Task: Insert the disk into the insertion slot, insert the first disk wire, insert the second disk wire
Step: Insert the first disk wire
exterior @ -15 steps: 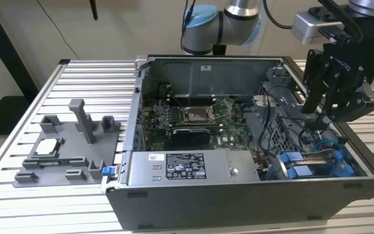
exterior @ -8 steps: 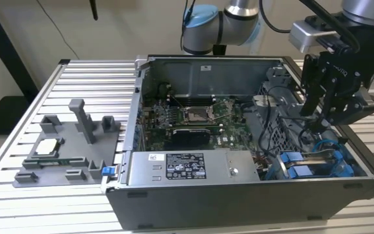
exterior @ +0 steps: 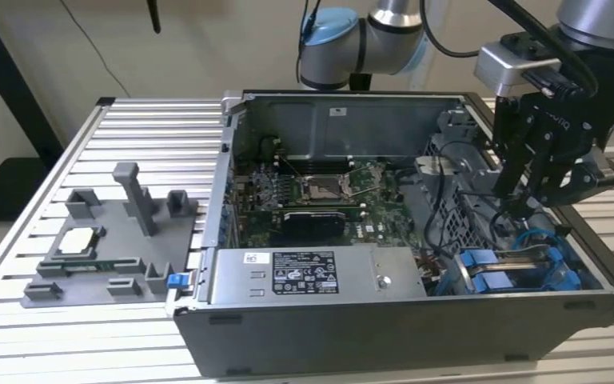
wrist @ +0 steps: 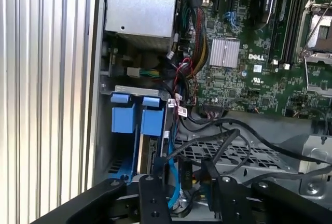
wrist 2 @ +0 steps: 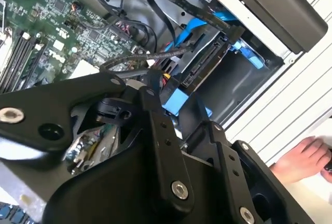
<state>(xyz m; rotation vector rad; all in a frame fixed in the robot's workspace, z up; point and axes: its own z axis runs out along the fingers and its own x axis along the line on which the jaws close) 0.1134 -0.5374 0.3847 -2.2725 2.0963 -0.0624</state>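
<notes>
The disk sits on edge inside the insertion slot of the drive cage, near the case's front corner on the exterior view's right. Its blue carrier tabs stick out of the cage. My gripper hangs straight down into the case just behind the cage. Its fingers stand apart in both wrist views. A blue flat wire and a black wire run through the gap between them. My gripper touches neither wire that I can see. A bundle of coloured wires lies close to my gripper.
The grey labelled power-supply box fills the case front beside the cage. The motherboard lies further in. A grey fixture with small parts stands on the slatted table at the exterior view's left. A person's hand rests outside the case.
</notes>
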